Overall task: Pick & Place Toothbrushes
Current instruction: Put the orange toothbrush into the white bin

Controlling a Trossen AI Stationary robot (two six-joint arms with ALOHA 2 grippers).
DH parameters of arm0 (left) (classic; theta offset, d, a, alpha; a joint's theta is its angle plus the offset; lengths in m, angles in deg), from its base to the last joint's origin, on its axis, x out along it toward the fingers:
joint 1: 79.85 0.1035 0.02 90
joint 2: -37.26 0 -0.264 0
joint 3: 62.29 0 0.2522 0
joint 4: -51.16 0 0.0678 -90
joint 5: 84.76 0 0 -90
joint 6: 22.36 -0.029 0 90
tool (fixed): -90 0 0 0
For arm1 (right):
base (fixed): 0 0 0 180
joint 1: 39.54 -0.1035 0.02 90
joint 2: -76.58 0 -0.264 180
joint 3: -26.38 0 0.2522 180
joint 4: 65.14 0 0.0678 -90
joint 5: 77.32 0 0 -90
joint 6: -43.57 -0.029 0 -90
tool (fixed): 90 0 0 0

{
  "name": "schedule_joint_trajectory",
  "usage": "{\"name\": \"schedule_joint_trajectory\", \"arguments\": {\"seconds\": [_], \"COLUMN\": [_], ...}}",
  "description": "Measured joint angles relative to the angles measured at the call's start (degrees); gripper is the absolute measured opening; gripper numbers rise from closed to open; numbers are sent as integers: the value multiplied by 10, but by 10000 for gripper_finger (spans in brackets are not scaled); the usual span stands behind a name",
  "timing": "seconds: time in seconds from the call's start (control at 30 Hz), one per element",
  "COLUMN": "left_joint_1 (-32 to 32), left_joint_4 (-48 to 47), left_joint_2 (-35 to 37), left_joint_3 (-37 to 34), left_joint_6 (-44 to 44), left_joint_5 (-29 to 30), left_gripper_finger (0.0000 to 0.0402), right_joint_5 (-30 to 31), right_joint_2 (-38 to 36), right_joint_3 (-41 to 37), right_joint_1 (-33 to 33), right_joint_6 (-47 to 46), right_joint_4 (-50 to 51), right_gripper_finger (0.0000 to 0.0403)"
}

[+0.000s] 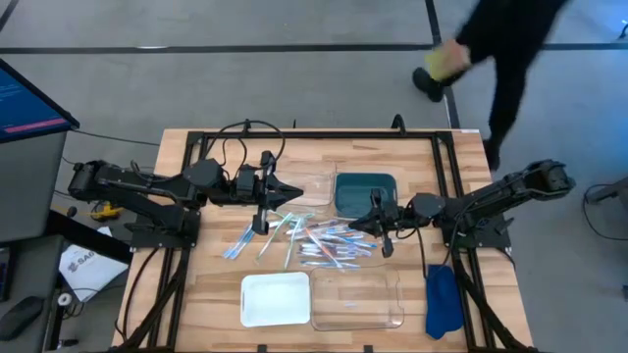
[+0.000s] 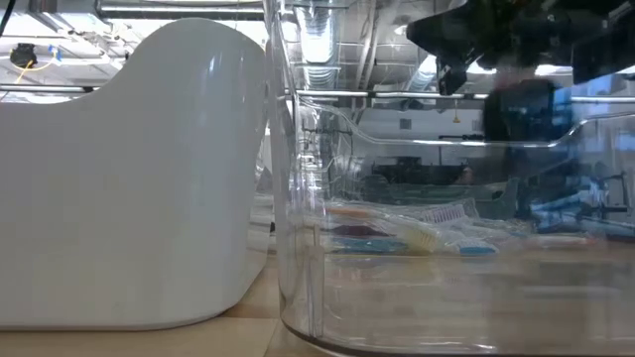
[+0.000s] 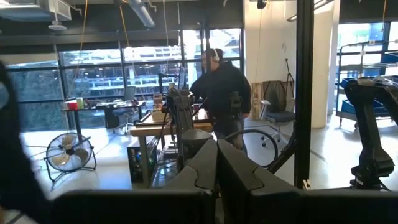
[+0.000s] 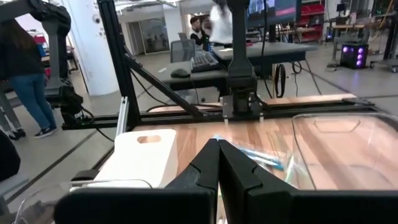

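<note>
The toothbrushes (image 1: 312, 241) lie in a loose pile of light blue, white and orange-pink sticks on the middle of the wooden table. They also show in the right wrist view (image 4: 256, 157) and through the clear tray's wall in the low view (image 2: 397, 234). My right gripper (image 1: 351, 226) is shut and level at the pile's right end, above it, holding nothing (image 4: 218, 149). My left gripper (image 1: 297, 192) is shut and raised over the table's left-middle part, pointing slightly upward into the room (image 3: 216, 155).
A white tray (image 1: 277, 298) and a clear tray (image 1: 359, 300) stand at the near edge. A teal tray (image 1: 365, 191) and another clear one (image 1: 316, 184) are at the far side. A blue cloth (image 1: 442, 300) lies near right. A person (image 1: 502, 49) walks beyond the far right corner.
</note>
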Motion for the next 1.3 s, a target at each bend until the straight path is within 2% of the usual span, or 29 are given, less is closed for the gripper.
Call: {"name": "schedule_joint_trajectory", "arguments": {"seconds": [0.37, 0.57, 0.83, 1.1, 1.3], "left_joint_1": [0, 0, 20, 32, 32], "left_joint_4": [0, -29, -223, -229, -233], "left_joint_2": [0, 0, 13, 10, 10], "left_joint_3": [0, 0, 28, 31, 22], "left_joint_6": [1, 0, 14, 15, 47], "left_joint_5": [0, 0, -1, 0, 0], "left_gripper_finger": [3, 3, 3, 3, 3], "right_joint_5": [0, 0, 0, 4, 4], "right_joint_2": [0, 0, 0, 1, 34], "right_joint_3": [98, 106, 106, 106, 106], "right_joint_1": [-9, -9, -8, -8, 0], "right_joint_6": [-24, -21, -13, 2, 21], "right_joint_4": [235, 240, 240, 247, 238], "right_gripper_finger": [0, 0, 0, 0, 0]}}
